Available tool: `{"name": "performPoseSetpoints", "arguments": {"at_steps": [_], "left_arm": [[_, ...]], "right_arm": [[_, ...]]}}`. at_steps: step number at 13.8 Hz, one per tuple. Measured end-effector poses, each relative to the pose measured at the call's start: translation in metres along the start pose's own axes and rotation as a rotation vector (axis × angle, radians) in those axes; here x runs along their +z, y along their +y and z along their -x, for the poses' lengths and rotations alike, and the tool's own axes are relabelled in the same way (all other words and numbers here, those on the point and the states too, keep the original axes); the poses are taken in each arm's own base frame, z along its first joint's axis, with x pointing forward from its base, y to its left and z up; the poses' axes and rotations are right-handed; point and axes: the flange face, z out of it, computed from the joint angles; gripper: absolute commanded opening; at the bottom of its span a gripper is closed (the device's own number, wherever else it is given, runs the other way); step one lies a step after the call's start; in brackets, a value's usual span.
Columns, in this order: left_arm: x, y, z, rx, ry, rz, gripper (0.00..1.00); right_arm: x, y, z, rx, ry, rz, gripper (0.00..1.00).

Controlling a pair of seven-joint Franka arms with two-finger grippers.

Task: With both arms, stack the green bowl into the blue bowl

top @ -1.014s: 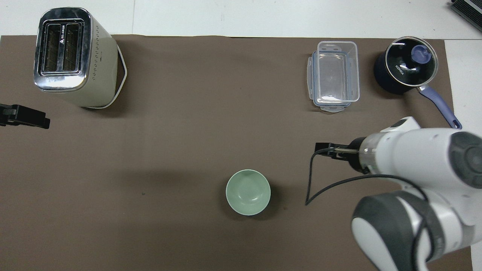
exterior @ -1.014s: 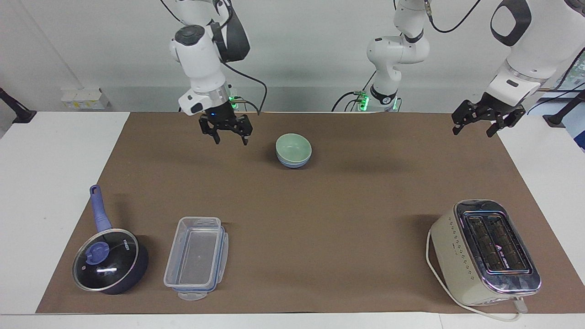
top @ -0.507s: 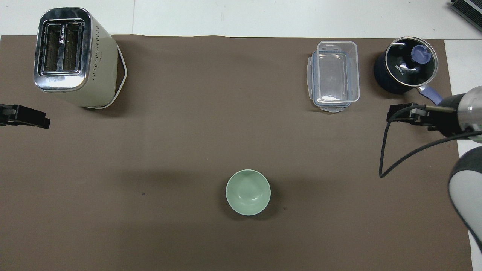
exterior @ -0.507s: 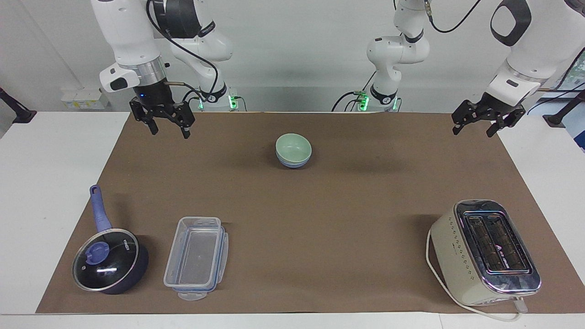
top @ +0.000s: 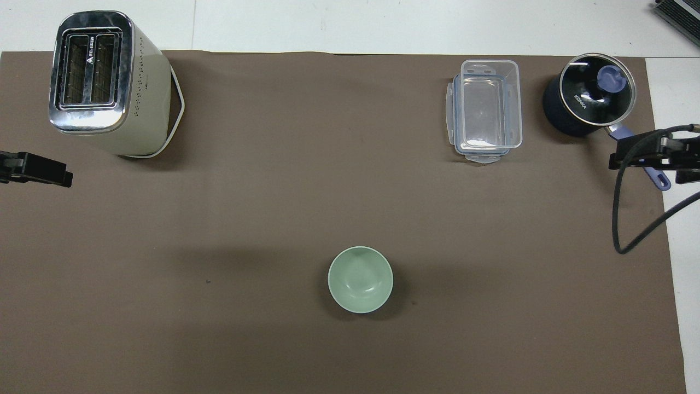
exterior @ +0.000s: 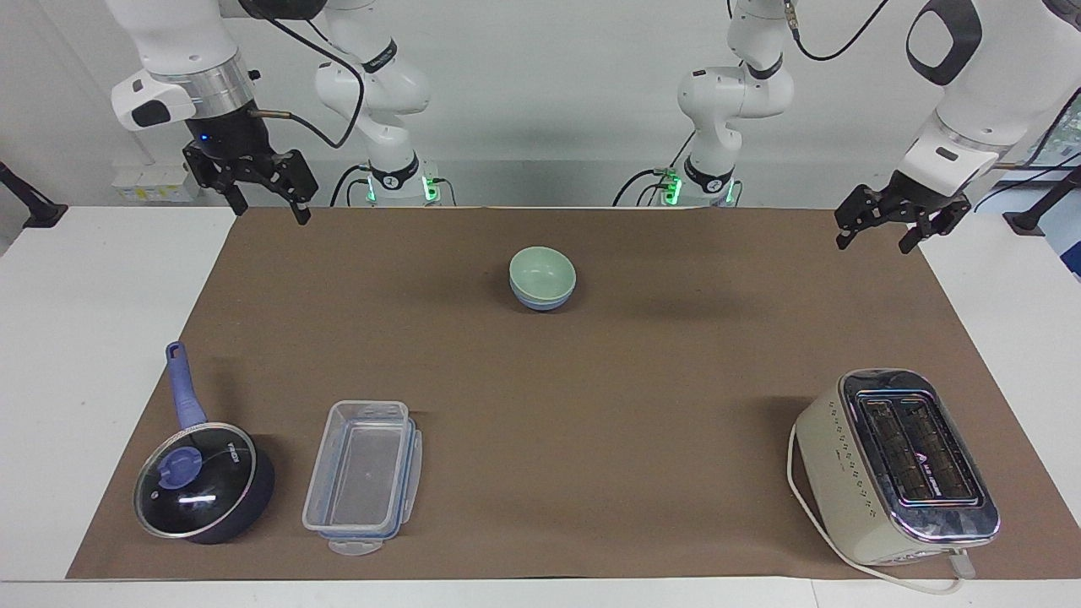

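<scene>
The pale mint-green bowl (exterior: 542,270) sits nested inside the light blue bowl (exterior: 540,301) on the brown mat, near the robots' edge. In the overhead view only the green bowl (top: 360,279) shows; the blue bowl is hidden under it. My right gripper (exterior: 267,211) is open and empty, raised over the mat's corner at the right arm's end, well apart from the bowls; it also shows in the overhead view (top: 642,156). My left gripper (exterior: 874,245) is open and empty, raised over the mat's edge at the left arm's end, and waits there (top: 38,169).
A cream toaster (exterior: 899,464) stands far from the robots toward the left arm's end. A clear plastic container (exterior: 363,477) and a dark blue lidded saucepan (exterior: 203,481) stand far from the robots toward the right arm's end.
My right gripper has swung away from beside the bowls toward the right arm's end of the table and risen. The bowls and the left arm have not moved.
</scene>
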Motion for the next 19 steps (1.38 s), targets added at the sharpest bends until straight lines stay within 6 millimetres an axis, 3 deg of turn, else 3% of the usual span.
{"name": "performPoseSetpoints", "arguments": {"at_steps": [19], "left_arm": [[0.000, 0.000, 0.000, 0.000, 0.000, 0.000, 1.00]], "right_arm": [[0.011, -0.003, 0.006, -0.068, -0.060, 0.013, 1.00]]}}
